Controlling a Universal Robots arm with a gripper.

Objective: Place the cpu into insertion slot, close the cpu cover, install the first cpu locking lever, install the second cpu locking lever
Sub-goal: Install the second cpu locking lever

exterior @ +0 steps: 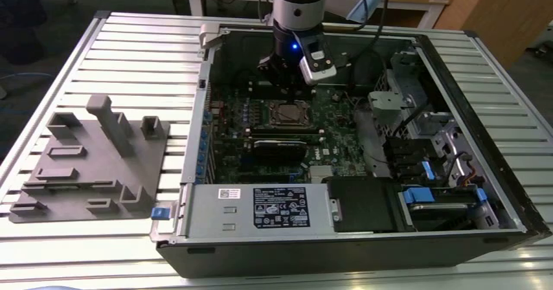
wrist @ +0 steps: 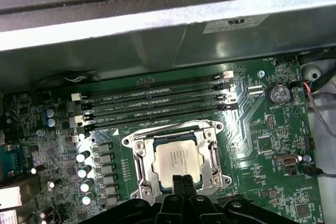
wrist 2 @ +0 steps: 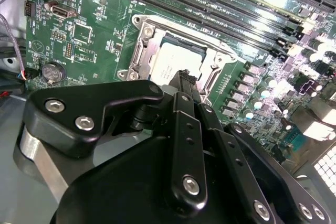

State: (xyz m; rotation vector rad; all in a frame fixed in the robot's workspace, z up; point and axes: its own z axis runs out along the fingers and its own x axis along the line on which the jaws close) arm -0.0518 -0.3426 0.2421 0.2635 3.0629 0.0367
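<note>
In both wrist views, the end effector (wrist: pixel 183 182) is seen with its fingertips pressed together, holding nothing, just above the near edge of the insertion slot (wrist: pixel 177 160). The cpu (wrist: pixel 178 159) is already seated flat in that slot, its silver-grey face turned up. The cpu cover (wrist: pixel 212 153) appears to be lowered around it as a bright metal frame, with the chip visible through the window; whether it is fully pressed down cannot be told. The locking levers cannot be distinguished with certainty.

The step in hand is judged to be the closing of the cover or the first lever. To do it well, the tips should be kept on the metal frame and away from the chip face, and the pressure should be given straight down, without sliding toward the memory slots (wrist: pixel 152 103) behind the socket.

In the exterior view, the arm (exterior: pixel 299 5) is held nearly vertical over the open computer case (exterior: pixel 484 141), with the wrist pointing down at the green motherboard (exterior: pixel 341 134). The case rests on the slatted worktop (exterior: pixel 129 50), and a grey fixture (exterior: pixel 90 164) is placed well apart, at the exterior view's left.
</note>
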